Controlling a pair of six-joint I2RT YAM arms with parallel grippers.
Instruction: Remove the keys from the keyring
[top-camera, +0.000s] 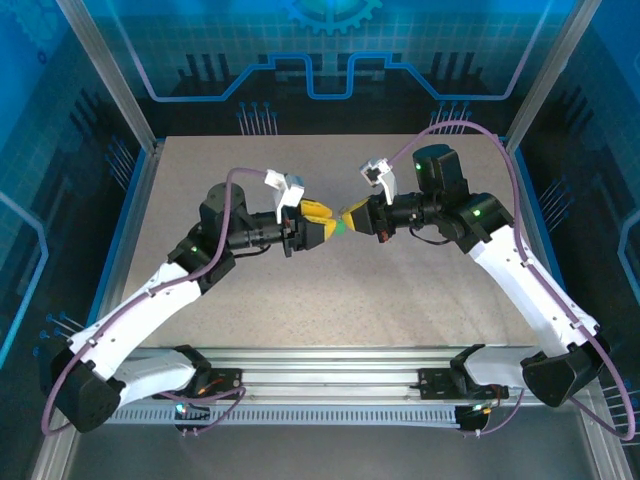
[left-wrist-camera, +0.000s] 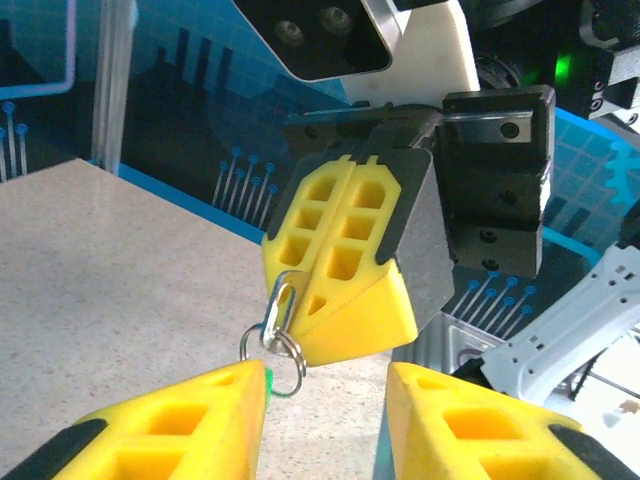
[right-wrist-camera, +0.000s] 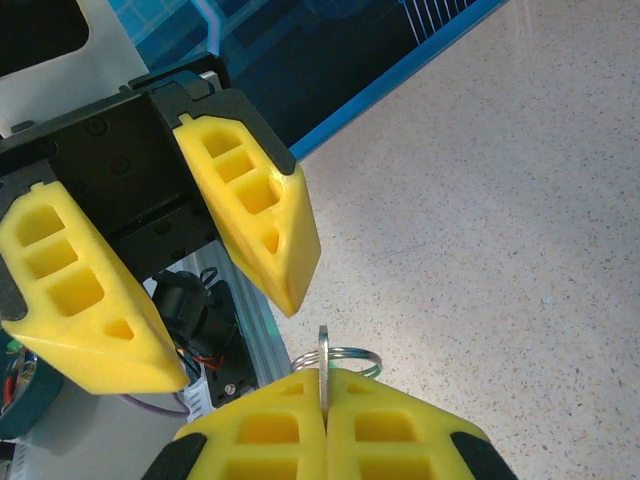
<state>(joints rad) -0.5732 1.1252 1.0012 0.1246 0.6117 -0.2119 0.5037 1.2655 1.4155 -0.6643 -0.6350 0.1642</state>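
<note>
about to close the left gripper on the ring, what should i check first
1. Right gripper shut on the keyring: ok.
2. Left gripper open, ready to close: ok.
3. Keyring centred in the left gripper's gap: not ok. In the left wrist view it hangs by one fingertip, well off the middle.
4. A key that can be gripped apart from the ring: cannot tell, as the metal parts overlap.
5. Keyring held off the table: ok, both grippers meet in the air above it.
</note>
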